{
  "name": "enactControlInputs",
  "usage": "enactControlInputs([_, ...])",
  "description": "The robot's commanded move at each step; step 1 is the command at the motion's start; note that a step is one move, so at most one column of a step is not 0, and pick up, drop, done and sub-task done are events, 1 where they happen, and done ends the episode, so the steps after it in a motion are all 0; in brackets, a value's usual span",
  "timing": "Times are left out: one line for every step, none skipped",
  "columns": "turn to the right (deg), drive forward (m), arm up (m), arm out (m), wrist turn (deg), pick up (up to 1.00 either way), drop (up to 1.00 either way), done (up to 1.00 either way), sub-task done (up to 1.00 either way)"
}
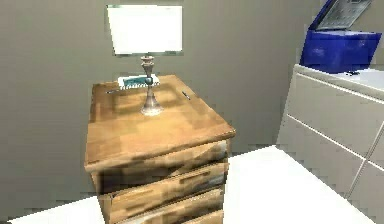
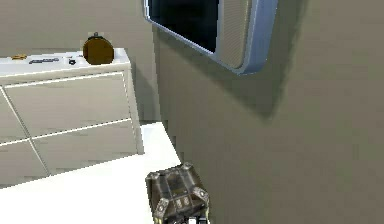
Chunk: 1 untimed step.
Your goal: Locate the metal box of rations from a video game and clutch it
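So the thing that looks like the ration box is a ribbed grey-brown metal box. It's up at the gripper at the arm side view's bottom edge, in front of the grey wall. No way to tell what state the jaws are in from these.

What I'd worry about:
- The box is already up at the gripper with the wall behind it, so swinging the arm a bit off could scrape the wall or knock the box against it.
- Ribbed metal sides probably slip if caught on a corner.
- The blue open-lidded box on the white cabinet could get mistaken for the target. It looks like plastic, not metal.

Labels: nothing readable. The metal box has some dark marks, but I can't make out any letters, and the blue box looks plain.
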Motion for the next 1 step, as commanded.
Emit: enactControlInputs([0.0, 0.00, 0.00, 0.00, 45.0, 0.00, 0.00, 0.00, 0.00])
